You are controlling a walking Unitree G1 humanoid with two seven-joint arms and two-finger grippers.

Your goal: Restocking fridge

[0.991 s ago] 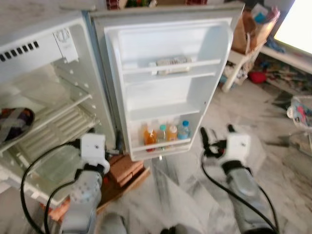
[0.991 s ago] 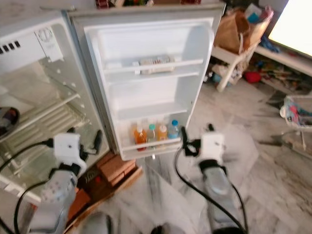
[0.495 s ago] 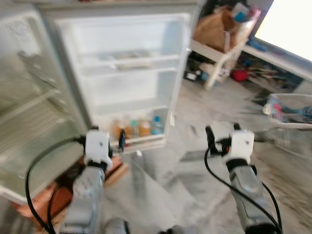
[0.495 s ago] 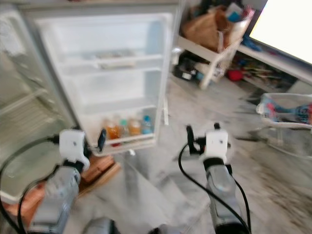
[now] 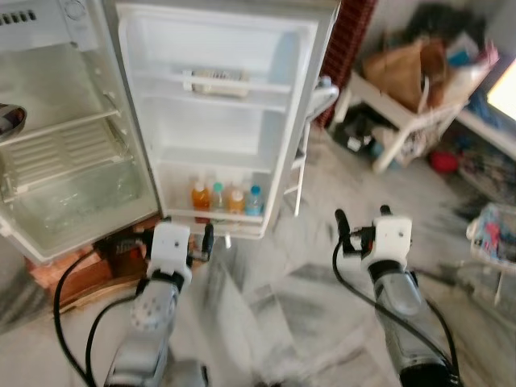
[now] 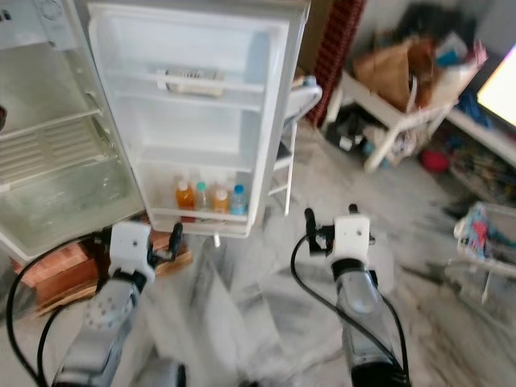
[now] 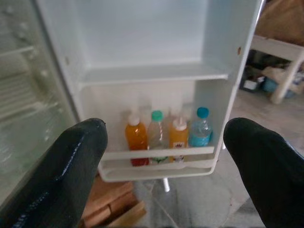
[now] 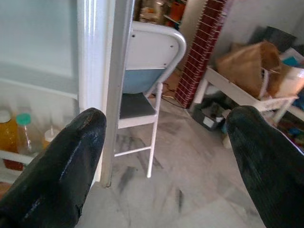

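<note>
The fridge point(image 5: 72, 185) stands open, its door point(image 5: 218, 121) swung wide toward me. The lowest door shelf holds several bottles: an orange one point(image 7: 137, 137), a clear one with a green cap point(image 7: 157, 133), a yellow-orange one point(image 7: 179, 135) and a blue-capped water bottle point(image 7: 201, 128). A flat packet point(image 5: 216, 81) lies on the upper door shelf. My left gripper point(image 5: 181, 235) hovers open and empty in front of that bottle shelf, well short of it. Off the door's outer edge, my right gripper point(image 5: 362, 218) is open too, with nothing between its fingers.
Bricks and a wooden board point(image 5: 76, 274) sit under the fridge. A white folding chair point(image 8: 142, 71) stands behind the door. A white bench with a brown bag point(image 5: 403, 72) is at the back right and a basket point(image 5: 496, 234) at the far right. Marble floor lies between.
The camera has swung and pulled back, so the fridge sits farther off and more to the left. Both arms keep the same raised pose with fingers open.
</note>
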